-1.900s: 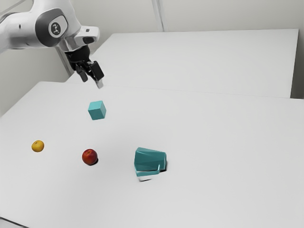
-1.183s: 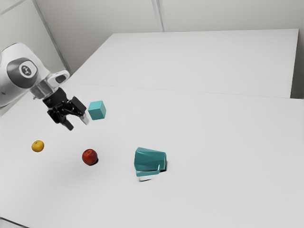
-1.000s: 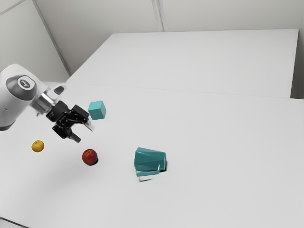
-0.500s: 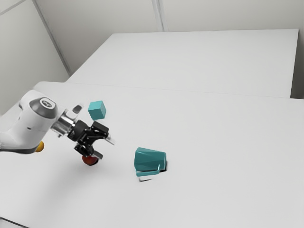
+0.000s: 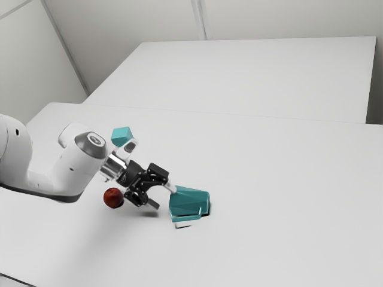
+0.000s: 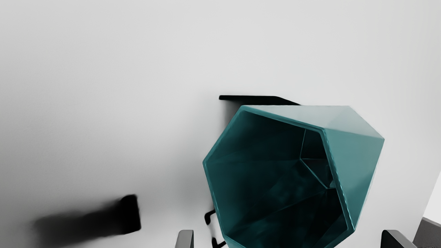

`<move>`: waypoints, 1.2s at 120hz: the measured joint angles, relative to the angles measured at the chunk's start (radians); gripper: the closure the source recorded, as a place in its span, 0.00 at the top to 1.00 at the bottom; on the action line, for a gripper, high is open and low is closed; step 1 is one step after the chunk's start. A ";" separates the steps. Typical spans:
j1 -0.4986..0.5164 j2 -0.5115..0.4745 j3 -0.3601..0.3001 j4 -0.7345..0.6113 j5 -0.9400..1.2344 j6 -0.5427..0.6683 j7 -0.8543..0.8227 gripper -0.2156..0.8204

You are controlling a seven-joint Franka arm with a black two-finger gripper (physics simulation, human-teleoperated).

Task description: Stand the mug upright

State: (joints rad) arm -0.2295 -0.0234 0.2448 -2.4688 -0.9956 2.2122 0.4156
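Observation:
My gripper point(image 5: 165, 197) is low over the table at the mug's open end, its fingers wide apart and one tip right beside the rim. The teal faceted mug point(image 5: 190, 202) lies on its side, mouth toward the gripper, handle along the edge nearest the exterior view's bottom. From the wrist view, I look into the hollow of the mug point(image 6: 275, 165); the open gripper point(image 6: 288, 237) has a fingertip on either side of it, neither visibly gripping it.
A red fruit point(image 5: 112, 197) sits on the white table point(image 5: 275, 197) close behind the gripper. The teal cube point(image 5: 121, 136) is farther back, partly covered by the hand. The forearm spans the exterior view's left side.
Travelling toward the exterior view's right and downward, my hand has come from the table's far left to the mug's mouth. The arm now covers the orange fruit; mug and red fruit are unmoved.

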 joint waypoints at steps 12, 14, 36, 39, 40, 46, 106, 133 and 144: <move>-0.031 0.005 -0.004 0.003 -0.019 0.018 0.004 0.78; -0.035 0.005 -0.005 0.003 -0.022 0.020 0.005 0.78; -0.044 0.006 -0.031 0.003 -0.062 0.041 0.011 0.77; -0.044 0.006 -0.034 0.004 -0.065 0.045 0.012 0.76; -0.044 0.006 -0.035 0.004 -0.065 0.046 0.012 0.76; -0.042 0.010 -0.041 0.010 -0.069 0.053 0.013 0.75; -0.023 0.027 -0.078 0.036 -0.095 0.087 0.020 0.34; -0.018 0.026 -0.089 0.058 -0.096 0.091 0.021 0.29; -0.021 0.026 -0.089 0.071 -0.096 0.092 0.020 0.28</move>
State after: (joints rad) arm -0.2506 0.0023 0.1558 -2.3979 -1.0918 2.3043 0.4359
